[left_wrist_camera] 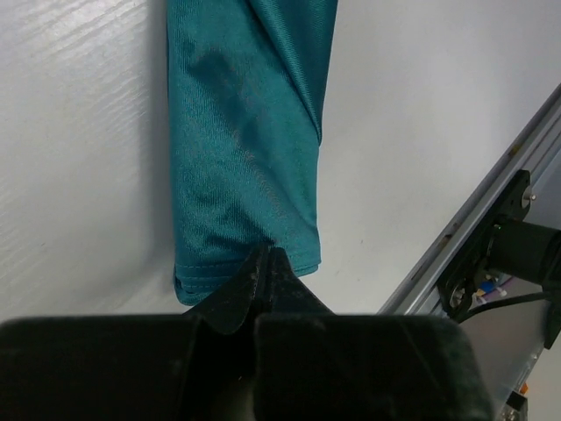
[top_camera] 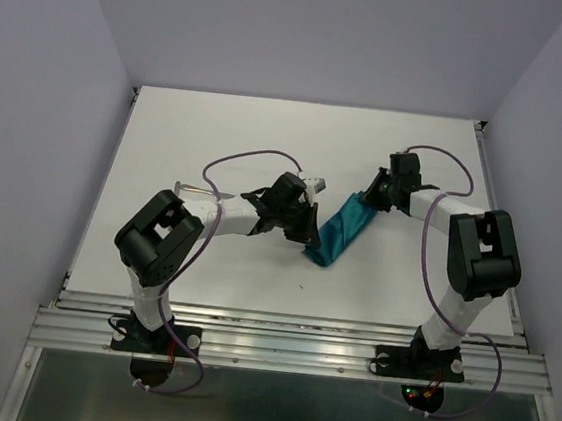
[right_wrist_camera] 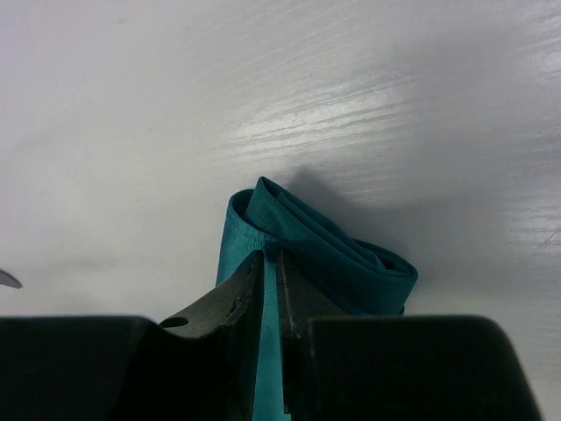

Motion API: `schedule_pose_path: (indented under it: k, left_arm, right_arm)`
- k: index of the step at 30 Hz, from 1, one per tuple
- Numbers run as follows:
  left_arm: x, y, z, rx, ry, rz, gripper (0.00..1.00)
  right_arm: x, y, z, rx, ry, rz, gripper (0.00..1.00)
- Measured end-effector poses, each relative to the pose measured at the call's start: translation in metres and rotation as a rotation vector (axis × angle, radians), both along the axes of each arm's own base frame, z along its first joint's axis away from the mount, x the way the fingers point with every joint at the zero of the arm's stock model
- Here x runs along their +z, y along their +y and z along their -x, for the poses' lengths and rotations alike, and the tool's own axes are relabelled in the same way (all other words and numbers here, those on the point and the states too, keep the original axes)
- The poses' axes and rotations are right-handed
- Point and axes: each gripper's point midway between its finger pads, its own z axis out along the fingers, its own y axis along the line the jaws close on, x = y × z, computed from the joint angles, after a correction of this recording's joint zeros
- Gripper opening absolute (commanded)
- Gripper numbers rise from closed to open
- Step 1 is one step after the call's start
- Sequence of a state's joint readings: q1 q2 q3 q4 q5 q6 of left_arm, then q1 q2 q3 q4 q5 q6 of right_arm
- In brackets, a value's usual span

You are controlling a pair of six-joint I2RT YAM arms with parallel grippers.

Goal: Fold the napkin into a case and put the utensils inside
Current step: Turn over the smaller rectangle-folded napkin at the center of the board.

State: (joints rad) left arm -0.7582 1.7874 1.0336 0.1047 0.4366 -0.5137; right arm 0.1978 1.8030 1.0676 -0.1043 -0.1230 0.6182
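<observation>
The teal napkin lies on the white table as a narrow, long folded strip, running diagonally between the two arms. My left gripper is at its lower end. In the left wrist view the jaws are pressed together with their tips pinching the hem of the napkin. My right gripper is at the upper end. It is shut on a layer of the napkin, with teal cloth showing between its fingers. A silver utensil lies behind the left arm, partly hidden by it.
A pointed metal tip shows at the left edge of the right wrist view. The aluminium rail with both arm bases runs along the near edge of the table. White walls enclose the table on three sides.
</observation>
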Motion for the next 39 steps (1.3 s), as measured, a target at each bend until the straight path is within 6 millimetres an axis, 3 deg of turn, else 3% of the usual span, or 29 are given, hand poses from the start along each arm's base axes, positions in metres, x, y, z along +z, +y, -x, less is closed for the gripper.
schedule_pose_path:
  k: [3, 9, 12, 19, 23, 26, 27, 30, 36, 39]
  left_arm:
    - [-0.002, 0.001, -0.002, 0.010, -0.004, -0.007, 0.00]
    - [-0.022, 0.008, -0.010, 0.051, 0.004, -0.061, 0.00]
    - [-0.025, 0.011, -0.012, 0.068, -0.001, -0.079, 0.00]
    - [-0.027, 0.014, -0.014, 0.082, -0.009, -0.094, 0.00]
    - [-0.029, 0.015, -0.014, 0.086, -0.009, -0.100, 0.00]
    - [-0.029, 0.016, -0.015, 0.092, -0.012, -0.105, 0.00]
    - [-0.027, 0.017, -0.015, 0.095, -0.015, -0.106, 0.05]
    - [-0.015, 0.025, -0.017, 0.125, -0.039, -0.124, 0.24]
    - [0.032, 0.046, -0.036, 0.231, -0.154, -0.162, 0.41]
    - [0.053, 0.066, -0.050, 0.313, -0.210, -0.186, 0.48]
  right_arm:
    - [0.007, -0.001, 0.001, -0.003, -0.016, -0.001, 0.18]
    - [0.040, -0.006, 0.012, -0.021, -0.093, -0.006, 0.19]
    - [0.046, -0.010, 0.017, -0.030, -0.107, 0.001, 0.19]
    - [0.014, -0.012, 0.030, -0.029, -0.029, 0.018, 0.18]
    - [-0.017, -0.013, 0.035, -0.032, 0.047, 0.031, 0.19]
    - [-0.014, -0.013, 0.033, -0.033, 0.038, 0.033, 0.20]
    - [-0.013, -0.014, 0.033, -0.035, 0.038, 0.034, 0.22]
    - [0.003, -0.017, 0.033, -0.048, 0.007, 0.040, 0.29]
    - [0.077, -0.016, 0.032, -0.072, -0.175, -0.007, 0.39]
    - [0.102, -0.014, 0.037, -0.073, -0.244, -0.033, 0.47]
